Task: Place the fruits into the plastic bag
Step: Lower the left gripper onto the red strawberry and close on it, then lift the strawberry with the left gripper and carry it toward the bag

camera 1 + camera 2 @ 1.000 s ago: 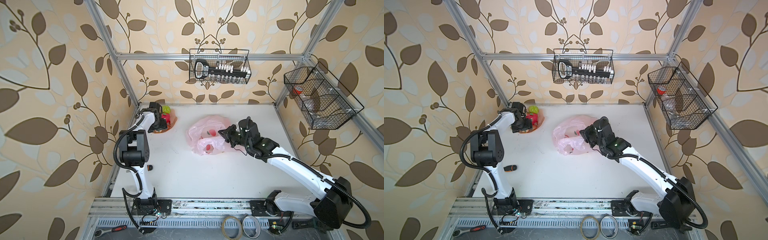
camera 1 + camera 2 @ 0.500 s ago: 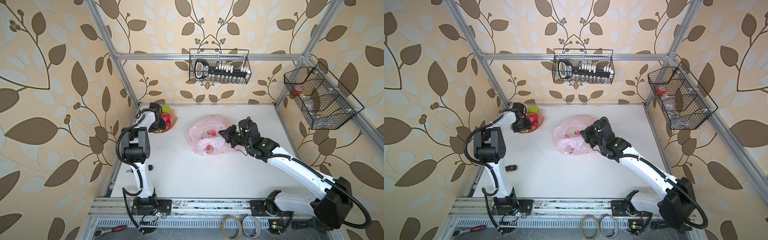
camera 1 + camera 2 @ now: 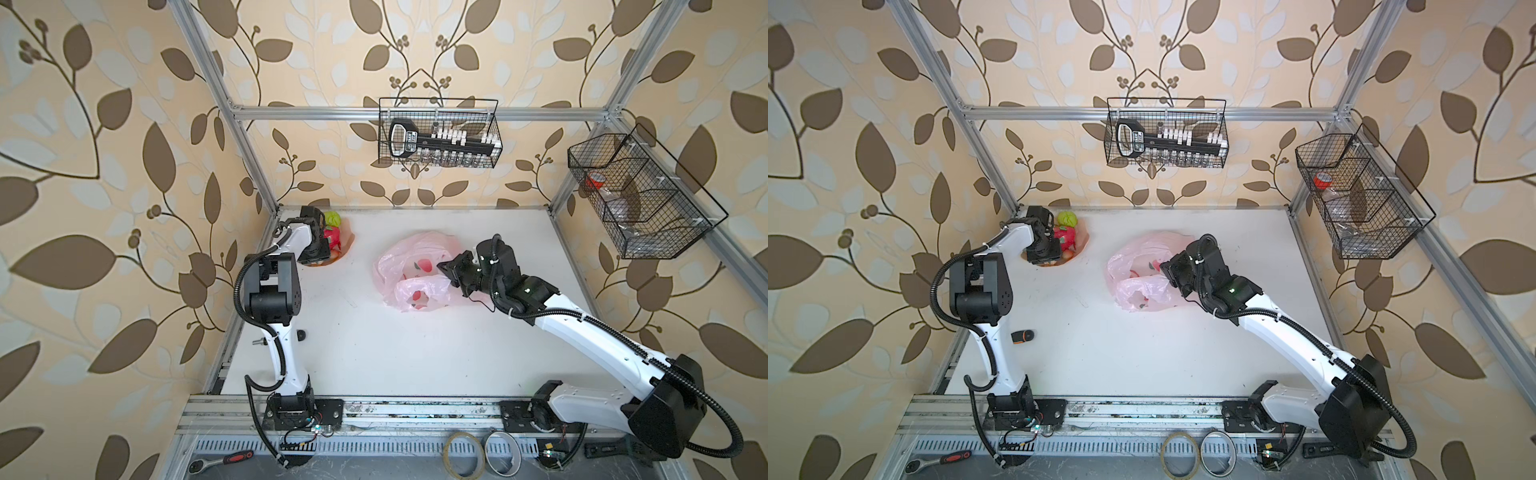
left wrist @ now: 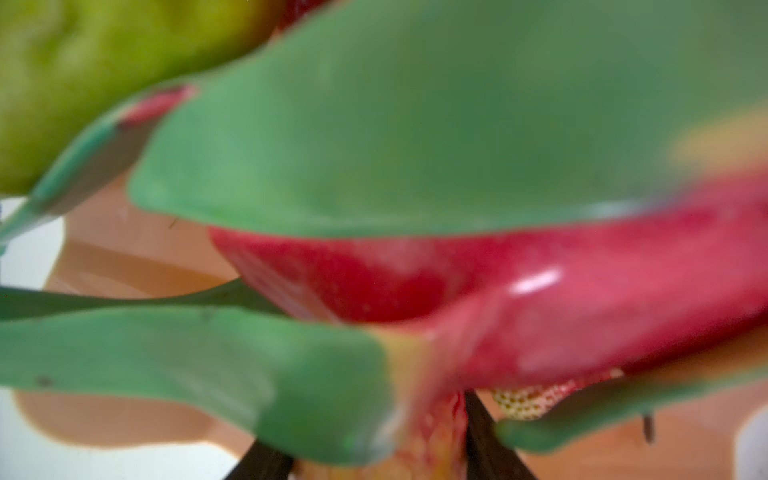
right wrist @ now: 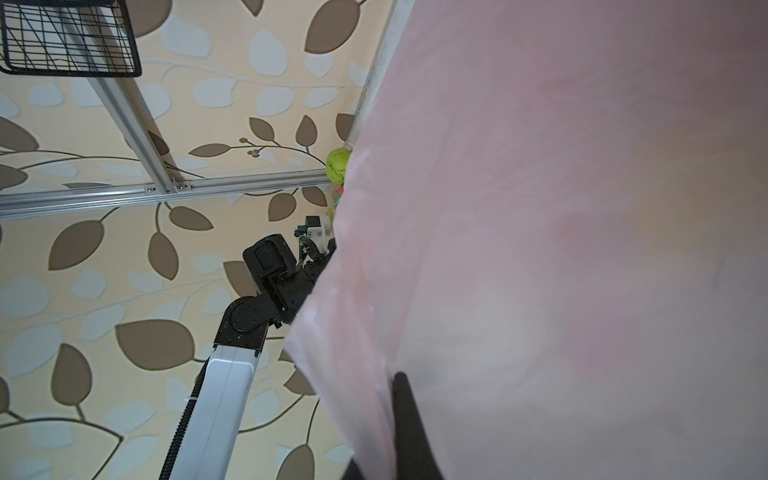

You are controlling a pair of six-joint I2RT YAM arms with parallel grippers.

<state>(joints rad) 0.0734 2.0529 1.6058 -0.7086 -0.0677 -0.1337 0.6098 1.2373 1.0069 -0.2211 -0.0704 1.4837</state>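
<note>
On the dish (image 3: 350, 242), yellow-red fruit (image 4: 540, 291) between fingers (image 4: 492, 455) of left pincer (image 4: 374, 449)

Pale-pink plastic bag (image 3: 399, 266) with red fruit prints; magenta, green-scaled dragon fruit (image 4: 540, 299); yellow-green fruit (image 3: 331, 217); white table (image 3: 395, 353).

I'm looking into a staged robot lab cell: leaf-print wallpaper panels (image 3: 124, 124) are standing behind an aluminium frame (image 3: 415, 113), wire baskets (image 3: 438, 100) are hooked to it, and tape rolls (image 3: 445, 451) and a ratchet (image 3: 216, 462) are lying by the slotted mounting rail (image 3: 415, 409) edging the white tabletop (image 3: 395, 357).
</note>
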